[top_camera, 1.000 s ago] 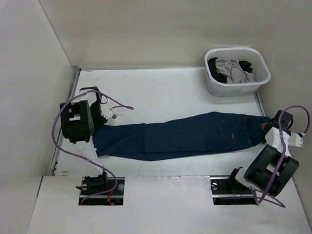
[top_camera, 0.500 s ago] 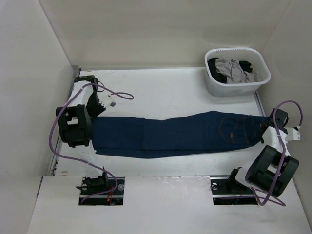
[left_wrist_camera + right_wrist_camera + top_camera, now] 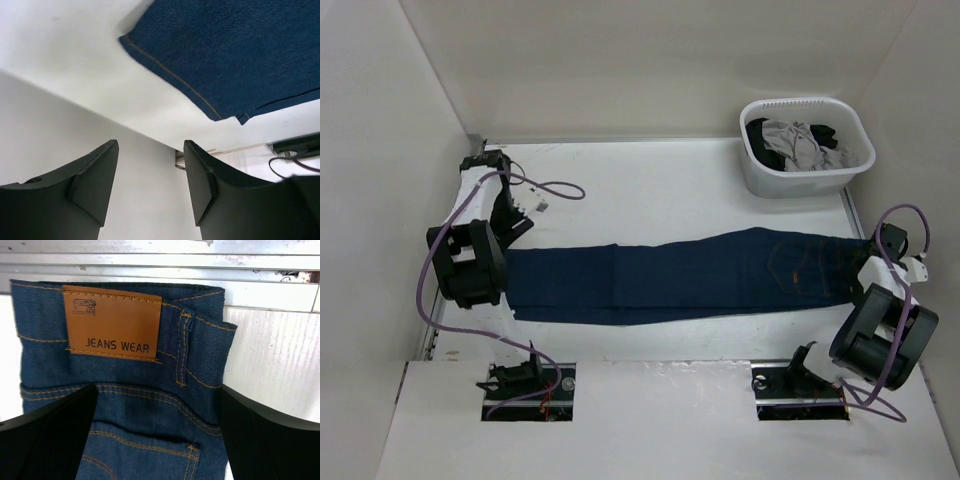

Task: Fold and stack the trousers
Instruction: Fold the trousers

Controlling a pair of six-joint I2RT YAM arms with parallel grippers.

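Dark blue denim spread long and flat across the white worktop [image 3: 640,190]: the trousers [image 3: 700,275], hems at the left, waistband at the right. At far left, the left claw [image 3: 150,150]: stands apart, fingers [image 3: 90,180] clear of the cloth, clamps nothing, hangs near the leg hems [image 3: 172,77] with their tan stitching. Beside that arm, a purple cable [image 3: 555,190] looping over the worktop. Further right, toward the back corner, a white basket [image 3: 800,182], well apart from the trousers, holding grey and black garments [image 3: 800,145]. At far right, the right claw [image 3: 157,390]: spread wide over the waistband, a finger low at each side of the wrist view, pinches nothing. Between them, a tan leather patch [image 3: 112,322] reading JEANS WEAR, a belt loop [image 3: 185,347] and the top of a back pocket [image 3: 145,455].
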